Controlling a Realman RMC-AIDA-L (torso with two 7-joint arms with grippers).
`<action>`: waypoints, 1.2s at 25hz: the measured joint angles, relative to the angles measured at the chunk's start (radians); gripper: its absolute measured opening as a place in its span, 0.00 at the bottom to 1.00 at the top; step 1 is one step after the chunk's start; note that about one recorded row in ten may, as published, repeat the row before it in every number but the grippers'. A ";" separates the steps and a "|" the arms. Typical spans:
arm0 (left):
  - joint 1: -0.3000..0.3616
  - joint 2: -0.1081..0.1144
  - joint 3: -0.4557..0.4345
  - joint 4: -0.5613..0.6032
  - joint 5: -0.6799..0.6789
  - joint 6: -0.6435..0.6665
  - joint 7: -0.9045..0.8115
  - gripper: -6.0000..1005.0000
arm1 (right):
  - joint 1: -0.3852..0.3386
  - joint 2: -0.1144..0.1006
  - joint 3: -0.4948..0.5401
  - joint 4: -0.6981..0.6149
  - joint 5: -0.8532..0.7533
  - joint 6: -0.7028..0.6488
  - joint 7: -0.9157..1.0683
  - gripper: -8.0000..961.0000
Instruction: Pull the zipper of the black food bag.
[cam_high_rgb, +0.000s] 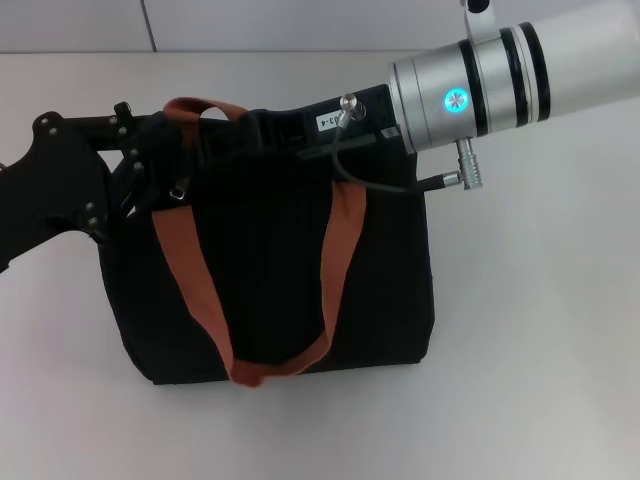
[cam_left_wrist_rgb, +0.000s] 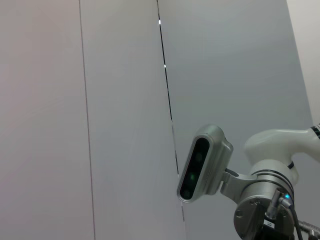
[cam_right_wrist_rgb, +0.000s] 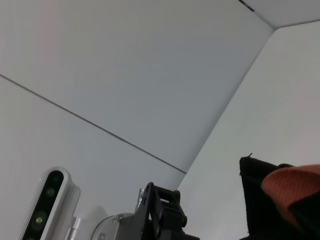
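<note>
The black food bag (cam_high_rgb: 270, 280) stands on the white table in the middle of the head view, with two orange-brown straps (cam_high_rgb: 190, 270) hanging down its near side. A small silver pull tab, the zipper (cam_high_rgb: 179, 191), dangles near the bag's top left corner. My left gripper (cam_high_rgb: 150, 175) is at that corner, close to the zipper. My right gripper (cam_high_rgb: 290, 130) reaches in from the upper right and rests at the bag's top edge. The right wrist view shows a bag corner (cam_right_wrist_rgb: 260, 200) and a strap (cam_right_wrist_rgb: 292, 187).
The white table (cam_high_rgb: 540, 330) spreads around the bag, with a grey wall behind. The left wrist view shows the wall and the right arm's wrist camera (cam_left_wrist_rgb: 205, 162). The right wrist view shows the left arm's wrist camera (cam_right_wrist_rgb: 47, 205).
</note>
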 joint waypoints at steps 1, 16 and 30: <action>-0.001 -0.001 0.000 0.001 0.000 0.003 0.000 0.03 | 0.001 0.000 -0.003 0.000 0.004 0.004 0.000 0.49; -0.005 -0.005 -0.008 -0.001 -0.009 -0.005 0.001 0.03 | -0.009 0.001 -0.018 -0.004 0.030 0.006 -0.006 0.38; 0.001 -0.016 -0.012 -0.002 -0.027 -0.020 0.007 0.03 | -0.002 0.000 -0.048 -0.009 0.055 0.012 -0.008 0.37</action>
